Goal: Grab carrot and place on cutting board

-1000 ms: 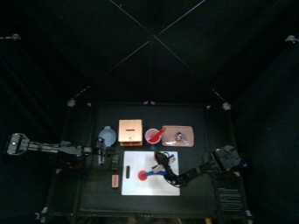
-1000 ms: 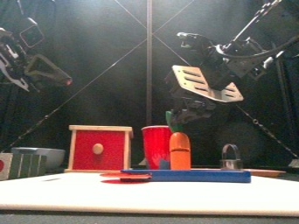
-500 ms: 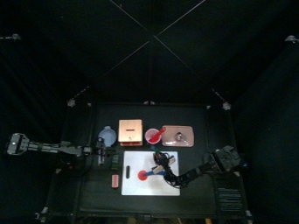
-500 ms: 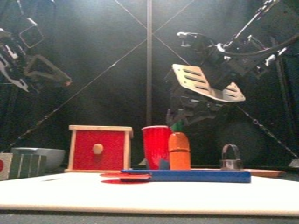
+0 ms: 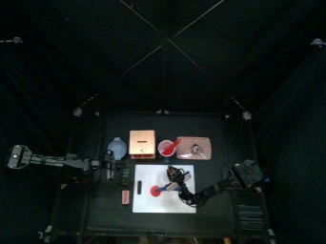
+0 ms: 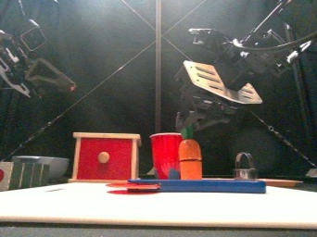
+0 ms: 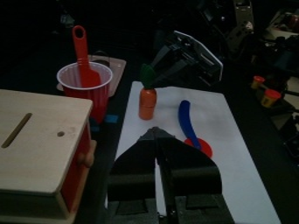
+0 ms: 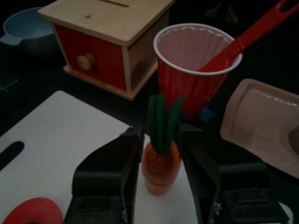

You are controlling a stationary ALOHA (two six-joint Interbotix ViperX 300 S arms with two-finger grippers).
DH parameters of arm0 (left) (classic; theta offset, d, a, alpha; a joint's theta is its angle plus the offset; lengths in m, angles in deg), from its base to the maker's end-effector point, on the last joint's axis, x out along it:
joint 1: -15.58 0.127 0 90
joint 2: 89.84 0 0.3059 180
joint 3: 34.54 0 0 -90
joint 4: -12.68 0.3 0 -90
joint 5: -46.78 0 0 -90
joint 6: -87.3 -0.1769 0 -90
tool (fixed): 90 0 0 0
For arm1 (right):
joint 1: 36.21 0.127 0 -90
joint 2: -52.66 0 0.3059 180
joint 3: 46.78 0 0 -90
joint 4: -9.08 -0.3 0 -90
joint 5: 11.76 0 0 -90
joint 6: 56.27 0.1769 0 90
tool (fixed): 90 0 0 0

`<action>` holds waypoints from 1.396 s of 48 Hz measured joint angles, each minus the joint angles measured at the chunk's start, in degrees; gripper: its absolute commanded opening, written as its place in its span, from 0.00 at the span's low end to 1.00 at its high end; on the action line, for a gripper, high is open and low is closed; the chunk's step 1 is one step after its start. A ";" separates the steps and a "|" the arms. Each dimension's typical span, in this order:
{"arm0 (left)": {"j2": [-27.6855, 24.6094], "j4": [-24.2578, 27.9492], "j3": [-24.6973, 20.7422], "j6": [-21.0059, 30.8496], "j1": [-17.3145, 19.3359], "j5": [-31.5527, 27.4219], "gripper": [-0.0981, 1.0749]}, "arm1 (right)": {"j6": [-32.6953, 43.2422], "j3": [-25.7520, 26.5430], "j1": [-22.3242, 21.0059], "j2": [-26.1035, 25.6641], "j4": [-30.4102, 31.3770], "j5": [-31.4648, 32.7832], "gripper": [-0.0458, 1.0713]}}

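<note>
Carrot stands upright on the cutting board at its far edge, green top up, just in front of the red cup. Right gripper hangs over the carrot, its jaws spread apart on either side of it, no contact visible. Left gripper hovers at the board's left side, jaws nearly together, holding nothing. Blue-handled utensil with a red round end lies flat on the board near the carrot. Red-fronted wooden box sits beside the cup; red spoon leans in the cup. Brownish tray lies on the cup's other side.
</note>
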 measured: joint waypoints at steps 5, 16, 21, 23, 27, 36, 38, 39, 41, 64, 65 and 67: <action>-0.09 0.00 0.00 0.00 0.00 0.00 0.34 | 0.00 0.09 0.26 0.00 -0.35 0.09 0.70; 0.00 0.00 0.00 0.00 0.00 0.00 0.34 | -0.09 0.53 0.79 0.00 -0.53 0.09 0.71; 0.00 0.00 0.00 0.00 0.00 0.00 0.34 | -0.18 0.62 1.05 0.00 -0.70 0.18 0.76; 0.00 0.00 0.00 0.00 0.00 0.00 0.34 | -0.26 0.62 1.05 0.00 -0.70 0.18 0.79; 0.00 0.00 0.00 0.00 0.09 0.00 0.34 | -0.26 0.62 1.05 0.00 -0.88 0.18 0.86; 0.00 0.00 0.00 0.00 0.00 0.00 0.34 | -0.35 0.62 1.32 0.00 -1.85 0.18 0.92; 0.00 0.00 0.00 0.00 0.00 0.00 0.34 | -0.44 0.62 1.41 -0.09 -2.20 0.18 0.92; 0.00 0.00 0.00 0.00 0.00 0.00 0.34 | -0.44 0.62 1.49 -0.09 -2.29 0.18 0.92; 0.00 0.00 0.00 0.00 0.09 0.00 0.34 | -0.62 0.62 1.67 -0.26 -2.55 0.18 0.92; 0.00 -0.44 0.00 0.00 0.00 0.00 0.34 | -1.23 -2.99 4.75 -7.38 -4.22 0.26 0.92; 0.00 -0.44 0.00 0.00 0.00 0.00 0.34 | -1.23 -3.43 4.92 -8.00 -4.31 0.26 0.92; -0.09 -0.62 0.00 0.00 0.00 0.00 0.34 | -1.32 -4.13 5.54 -9.23 -4.48 0.44 0.92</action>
